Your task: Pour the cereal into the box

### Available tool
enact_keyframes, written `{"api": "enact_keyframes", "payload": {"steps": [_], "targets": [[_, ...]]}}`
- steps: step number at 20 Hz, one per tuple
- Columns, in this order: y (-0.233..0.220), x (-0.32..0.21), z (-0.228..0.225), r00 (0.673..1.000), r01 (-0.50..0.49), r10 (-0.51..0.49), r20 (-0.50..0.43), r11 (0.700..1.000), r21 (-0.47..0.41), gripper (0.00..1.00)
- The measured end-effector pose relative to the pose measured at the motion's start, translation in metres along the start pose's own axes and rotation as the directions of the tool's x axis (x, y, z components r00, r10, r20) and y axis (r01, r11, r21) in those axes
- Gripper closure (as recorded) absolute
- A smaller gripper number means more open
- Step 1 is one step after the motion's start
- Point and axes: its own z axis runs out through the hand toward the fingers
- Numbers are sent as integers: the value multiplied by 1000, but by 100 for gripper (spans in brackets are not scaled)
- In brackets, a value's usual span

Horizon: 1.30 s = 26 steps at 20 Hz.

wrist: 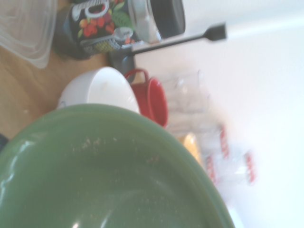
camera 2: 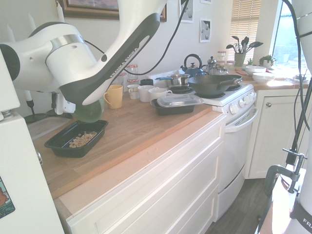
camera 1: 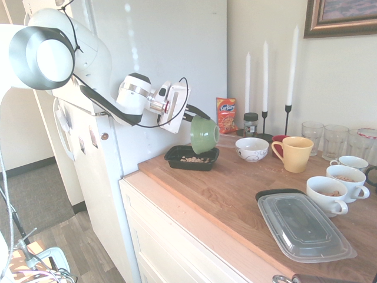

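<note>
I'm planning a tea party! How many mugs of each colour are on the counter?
Yellow mug: 1
Red mug: 1
White mugs: 3
Total: 5

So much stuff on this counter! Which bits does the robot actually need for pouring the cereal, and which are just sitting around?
In use:
- green bowl, tipped over the tray
- black tray
- cereal, in the tray

Just sitting around:
- yellow mug
- patterned white bowl
- lidded container
- white cups
- candles
- orange snack bag
</note>
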Motion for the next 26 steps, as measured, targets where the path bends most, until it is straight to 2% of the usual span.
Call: {"api": "enact_keyframes", "payload": {"steps": [2, 5, 8, 12, 16, 18, 22, 24, 26], "targets": [[18, 15, -11, 991, -65, 62, 117, 998, 27, 100], [58, 47, 0, 943, -173, 151, 297, 984, 47, 100], [101, 68, 39, 858, -273, 210, 469, 959, 71, 100], [154, 70, 102, 712, -394, 232, 662, 913, 104, 100], [199, 55, 160, 537, -524, 223, 813, 844, 115, 100], [210, 42, 182, 448, -590, 205, 870, 799, 116, 100], [225, 6, 226, 291, -729, 166, 942, 676, 106, 100], [231, -14, 250, 239, -782, 154, 959, 616, 96, 100], [235, -32, 271, 220, -797, 161, 962, 599, 82, 100]]}}
